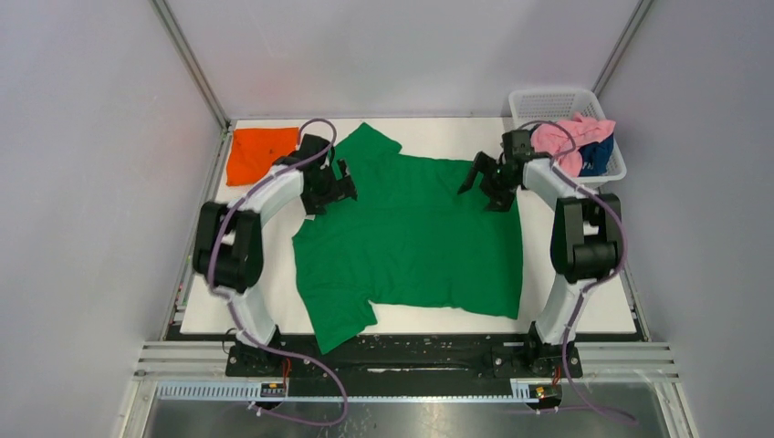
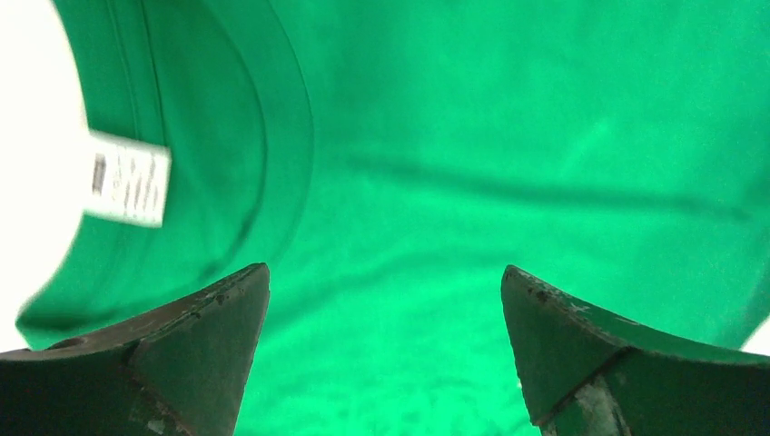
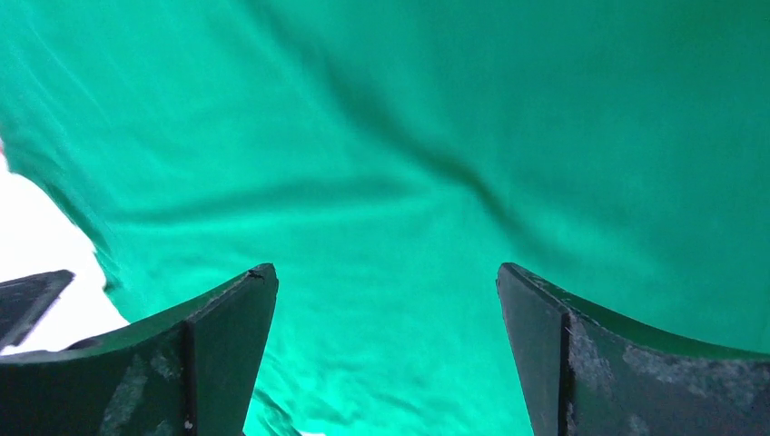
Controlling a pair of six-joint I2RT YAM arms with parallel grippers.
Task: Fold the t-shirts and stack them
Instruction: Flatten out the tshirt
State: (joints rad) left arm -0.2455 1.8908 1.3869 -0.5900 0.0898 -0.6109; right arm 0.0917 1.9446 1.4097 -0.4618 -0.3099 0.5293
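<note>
On the table (image 1: 447,137), the green t-shirt (image 1: 411,242) is spread flat; both the left claw (image 1: 347,182) and right claw (image 1: 482,187) are held wide open over it.

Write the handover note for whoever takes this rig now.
Left gripper: open, empty, over the green t-shirt near its collar.
Right gripper: open, empty, over that shirt's far right edge.
The green t-shirt lies spread flat, unfolded.
Orange t-shirt looks folded at the far left corner.
Pink t-shirt and navy t-shirt sit in the basket.
To do: fold green, stack on orange, then pink and navy.
</note>
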